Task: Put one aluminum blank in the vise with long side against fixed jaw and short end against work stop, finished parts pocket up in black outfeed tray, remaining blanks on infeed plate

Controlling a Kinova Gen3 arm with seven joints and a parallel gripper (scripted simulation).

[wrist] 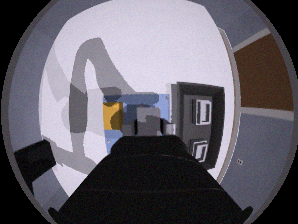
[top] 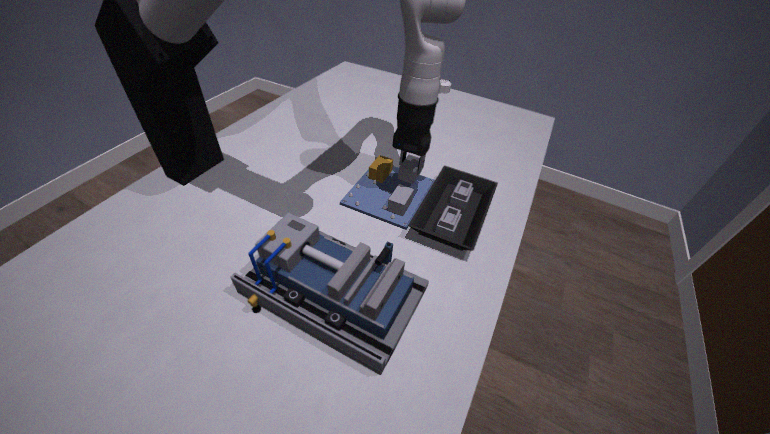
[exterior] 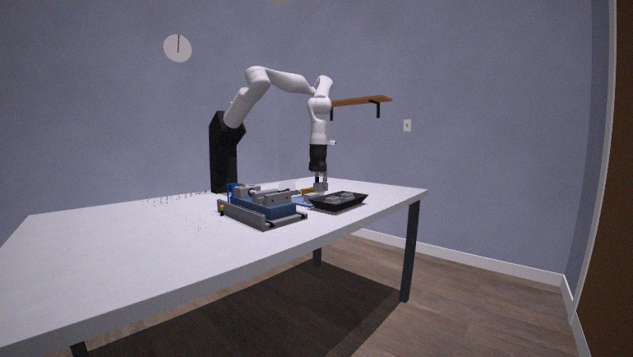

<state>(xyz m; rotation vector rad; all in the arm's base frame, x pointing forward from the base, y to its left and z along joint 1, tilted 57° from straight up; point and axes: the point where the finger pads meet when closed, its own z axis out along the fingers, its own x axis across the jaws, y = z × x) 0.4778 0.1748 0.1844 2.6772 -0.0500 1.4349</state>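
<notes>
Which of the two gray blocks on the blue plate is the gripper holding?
The gripper is shut on the far gray block, beside the yellow block. The near gray block lies untouched.

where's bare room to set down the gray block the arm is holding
Free: the gap between the vise blocks, over the low bars. Crowded: the blue pin plate with a yellow block and gray block; the black tray holds two pocketed parts.

The gripper (top: 411, 160) is clamping a gray blank (top: 408, 170) at the far edge of the blue infeed plate (top: 372, 202). A yellow brass blank (top: 380, 168) is sitting just left of it, tilted. Another gray blank (top: 400, 198) is lying nearer on the plate. Two finished parts (top: 462, 189) (top: 448, 217) are resting pocket up in the black outfeed tray (top: 485, 207). The vise (top: 345, 280) is standing open, nearer.
</notes>
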